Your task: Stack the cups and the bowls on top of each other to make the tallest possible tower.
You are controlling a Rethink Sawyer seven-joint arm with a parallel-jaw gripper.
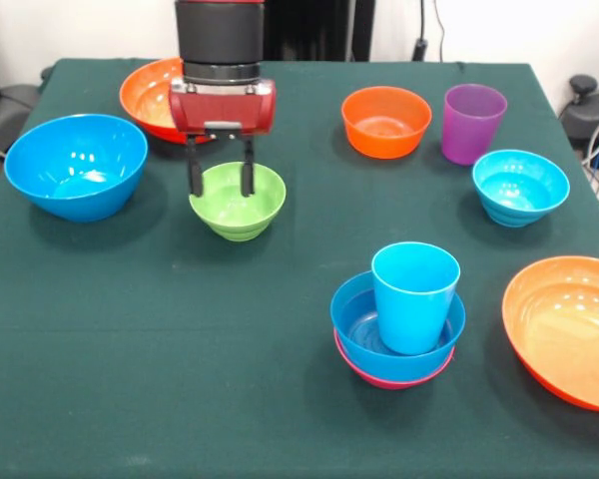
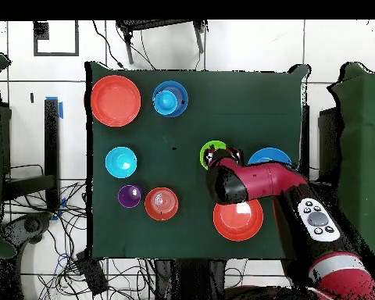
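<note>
here the jaws [image 1: 221, 178] hang spread, their tips over the left rim of the small green bowl [image 1: 238, 203], one tip seemingly inside it and one outside, pinching nothing that shows. a large blue bowl [image 1: 76, 165] sits to one side on the green table [image 1: 180, 349], an orange bowl [image 1: 148, 92] behind the arm. the tower [image 1: 399, 324] stands well apart nearer the camera: a light blue cup [image 1: 414, 295] upright in a blue bowl on a pink bowl. the purple cup [image 1: 472, 123] stands beside a small orange bowl [image 1: 385, 121], near a cyan bowl [image 1: 520, 187].
</note>
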